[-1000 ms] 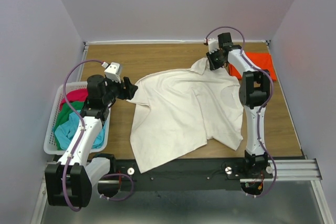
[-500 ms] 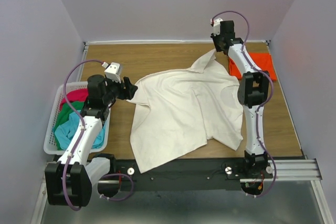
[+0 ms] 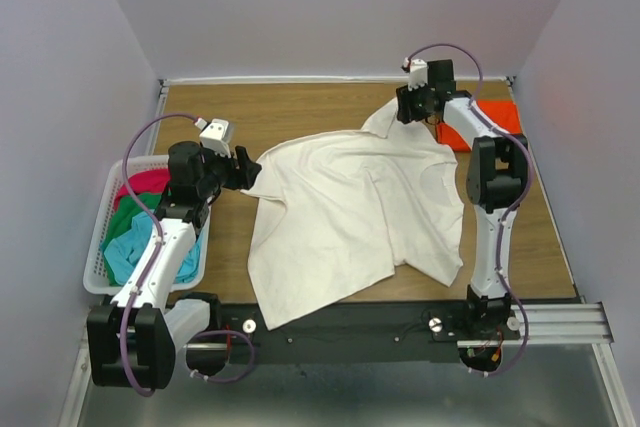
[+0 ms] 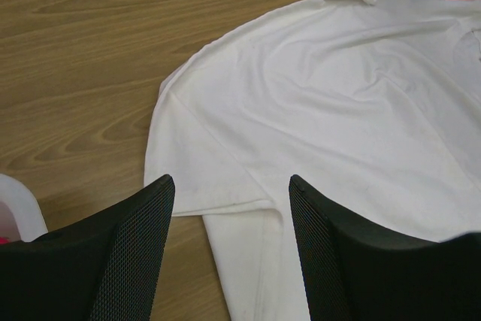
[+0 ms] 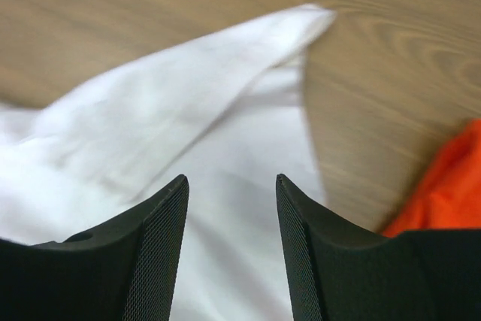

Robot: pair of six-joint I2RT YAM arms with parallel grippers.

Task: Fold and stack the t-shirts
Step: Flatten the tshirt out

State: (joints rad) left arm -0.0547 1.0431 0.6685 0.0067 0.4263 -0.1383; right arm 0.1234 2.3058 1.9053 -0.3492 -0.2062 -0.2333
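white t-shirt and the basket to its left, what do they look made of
Cream-white t-shirt: soft matte cloth, probably cotton knit; it creases and shows stitched hems. Basket: likely rigid white plastic, smooth; moulded lattice walls.

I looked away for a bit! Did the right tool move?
Yes. The right tool has come back from the table's far edge, toward the near side, over the cream-white shirt.
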